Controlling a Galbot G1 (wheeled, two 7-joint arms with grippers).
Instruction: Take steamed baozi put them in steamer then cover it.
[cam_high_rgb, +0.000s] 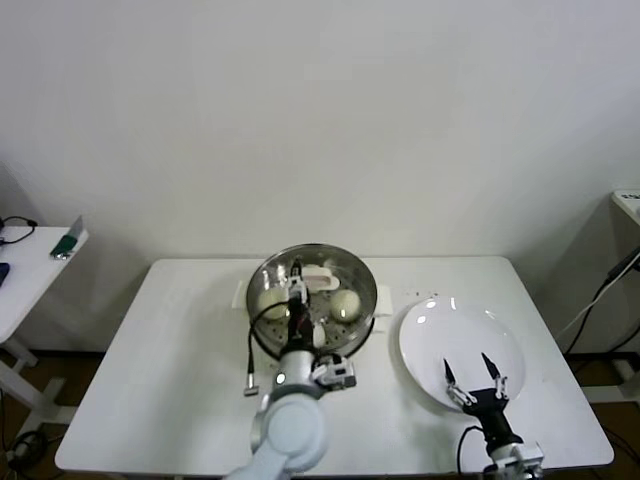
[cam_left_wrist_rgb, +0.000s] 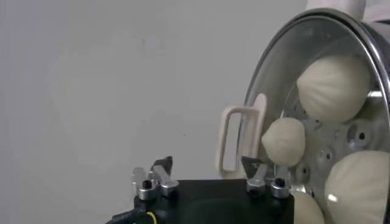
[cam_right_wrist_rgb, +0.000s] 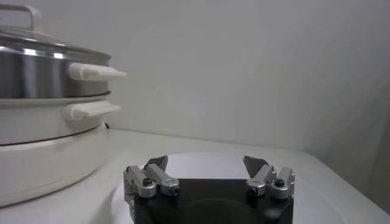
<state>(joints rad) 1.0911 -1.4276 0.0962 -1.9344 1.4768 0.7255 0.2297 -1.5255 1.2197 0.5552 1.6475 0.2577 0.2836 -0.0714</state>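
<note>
The steamer (cam_high_rgb: 366, 318) stands at the table's middle back, with the glass cover (cam_high_rgb: 335, 262) resting on it. Cream baozi (cam_high_rgb: 345, 303) show through the glass. In the left wrist view the cover's metal rim (cam_left_wrist_rgb: 262, 91) and several baozi (cam_left_wrist_rgb: 332, 85) under it are close by. My left gripper (cam_high_rgb: 297, 285) is over the cover, open and empty, and it also shows in the left wrist view (cam_left_wrist_rgb: 207, 165). My right gripper (cam_high_rgb: 470, 375) is open and empty above the white plate (cam_high_rgb: 430, 330). The right wrist view shows the covered steamer (cam_right_wrist_rgb: 42, 79) off to its side.
The white plate (cam_right_wrist_rgb: 201, 159) lies right of the steamer and holds nothing. A white side handle (cam_left_wrist_rgb: 234, 140) sticks out from the steamer. A black cable (cam_high_rgb: 250, 350) runs by the pot's front left. A side table (cam_high_rgb: 30, 260) stands at far left.
</note>
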